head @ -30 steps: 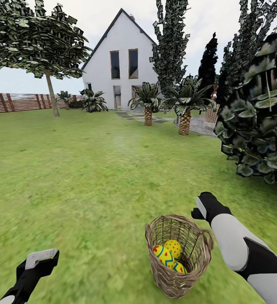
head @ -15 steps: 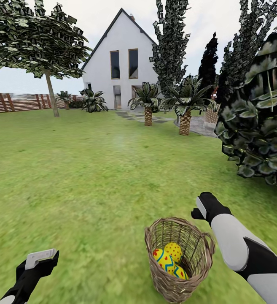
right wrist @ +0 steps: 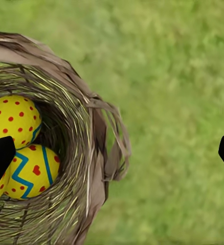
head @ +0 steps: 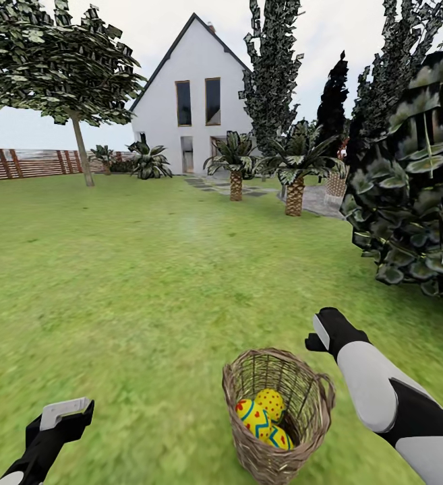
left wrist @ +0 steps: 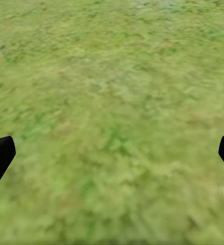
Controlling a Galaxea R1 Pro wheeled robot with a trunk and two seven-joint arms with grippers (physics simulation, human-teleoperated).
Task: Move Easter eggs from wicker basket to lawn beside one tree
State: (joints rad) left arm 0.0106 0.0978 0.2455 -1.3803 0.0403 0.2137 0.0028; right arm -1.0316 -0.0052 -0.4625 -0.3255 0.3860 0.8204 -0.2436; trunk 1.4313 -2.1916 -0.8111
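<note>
The wicker basket point(head: 248, 444) stands on the lawn point(head: 147, 283) just in front of me, with three yellow painted Easter eggs point(head: 270, 403) inside. In the right wrist view the basket's rim point(right wrist: 86, 127) and two eggs point(right wrist: 32, 171) lie below. My right gripper point(head: 319, 335) point(right wrist: 112, 155) hangs open over the basket's right rim and handle, holding nothing. My left gripper point(head: 65, 412) point(left wrist: 112, 155) is open over bare grass, well left of the basket. The tree is in view.
A big dark leafy bush point(head: 417, 202) crowds the right side. Two short palms point(head: 236, 182) and dark conifers point(head: 272, 74) stand before a white house point(head: 194, 101). A thin trunk with a leafy crown point(head: 81, 155) and a slat fence point(head: 32, 164) are far left.
The camera has moved slightly: the basket now sits a little further left and lower in the head view. Both arms keep their pose and both grippers stay open.
</note>
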